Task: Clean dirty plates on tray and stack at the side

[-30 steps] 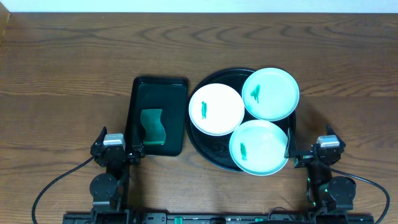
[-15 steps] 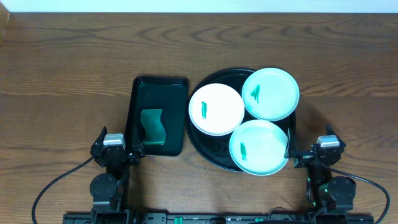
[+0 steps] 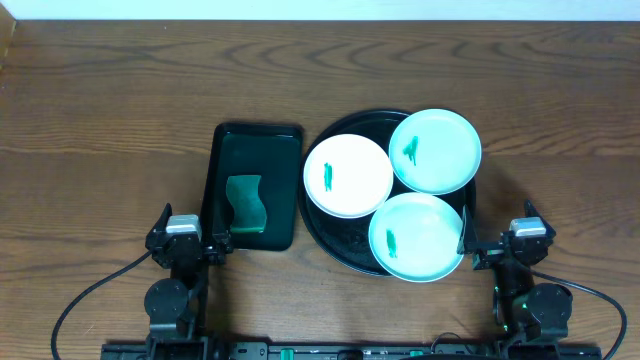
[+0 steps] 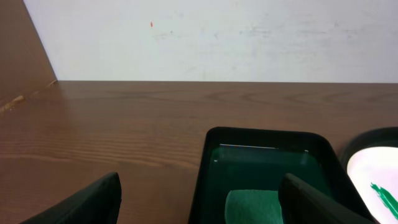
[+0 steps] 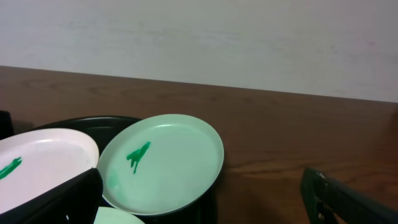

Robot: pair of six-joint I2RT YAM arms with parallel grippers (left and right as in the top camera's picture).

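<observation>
Overhead view: three dirty plates (image 3: 347,175) are sitting on the tray (image 3: 335,242), right of centre, about midway between the bench (image 3: 100,100) front and back edges. Left fingers (image 4: 81,202) and right fingers (image 5: 56,199) are standing released, grasping nothing.

Left wrist view: sponge (image 4: 252,208) running off frame at 6 o'clock; white plate (image 4: 370,177) getting cropped at 4 o'clock.
Right wrist view: nearest plate (image 5: 121,218) showing only a sliver at 7 o'clock.
Overhead: dirty plates (image 3: 435,150) covering most of black tray (image 3: 340,245).
</observation>
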